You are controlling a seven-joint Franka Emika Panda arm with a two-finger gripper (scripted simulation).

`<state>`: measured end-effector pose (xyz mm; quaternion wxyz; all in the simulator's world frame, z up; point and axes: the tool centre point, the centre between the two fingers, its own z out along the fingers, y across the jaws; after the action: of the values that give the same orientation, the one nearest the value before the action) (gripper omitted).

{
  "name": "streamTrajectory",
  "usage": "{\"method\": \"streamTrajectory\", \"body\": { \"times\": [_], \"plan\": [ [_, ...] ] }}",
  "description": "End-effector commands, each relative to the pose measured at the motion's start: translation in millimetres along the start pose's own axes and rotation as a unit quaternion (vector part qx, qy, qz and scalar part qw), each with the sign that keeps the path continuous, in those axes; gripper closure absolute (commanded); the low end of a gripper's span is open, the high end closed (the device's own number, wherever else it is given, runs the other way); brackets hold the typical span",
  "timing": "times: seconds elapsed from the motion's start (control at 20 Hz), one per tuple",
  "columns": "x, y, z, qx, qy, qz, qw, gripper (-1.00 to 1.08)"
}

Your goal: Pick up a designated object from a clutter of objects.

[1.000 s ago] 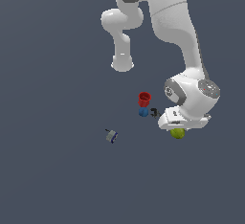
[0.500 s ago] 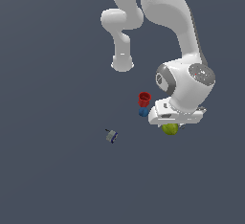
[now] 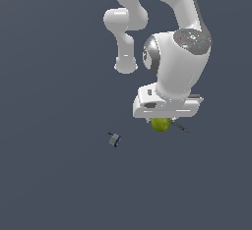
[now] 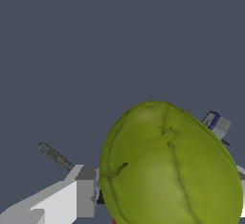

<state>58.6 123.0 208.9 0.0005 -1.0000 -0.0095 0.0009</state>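
Franka arm with the end effector [image 3: 161, 122] carrying the yellow-green pear [image 3: 160, 124] clear of the grey surface [image 3: 59, 185]. The end effector is closed on the fruit: in the wrist view the pear [image 4: 167, 165] fills the space directly before the camera, with one grey finger [image 4: 86, 189] pressed against its side. Its opposite side is largely hidden. In the exterior view the pear protrudes just below the hand. A thin dark long-handled tool [image 3: 180, 126] shows just beside it, and a small grey-blue piece [image 3: 114, 139] lies well apart. The lift is best done straight and slow, with steady pressure, since the rounded, tapering body could slip.
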Motion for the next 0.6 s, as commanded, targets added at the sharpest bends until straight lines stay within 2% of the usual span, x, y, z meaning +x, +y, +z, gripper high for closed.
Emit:
{"method": "streamTrajectory", "body": {
  "times": [0.0,0.55],
  "plan": [
    [3.6,21.1,-25.3,0.001,0.001,0.0,1.0,1.08],
    [21.2,104.6,-120.1,0.0,0.001,0.0,1.0,1.08]
  ]
}}
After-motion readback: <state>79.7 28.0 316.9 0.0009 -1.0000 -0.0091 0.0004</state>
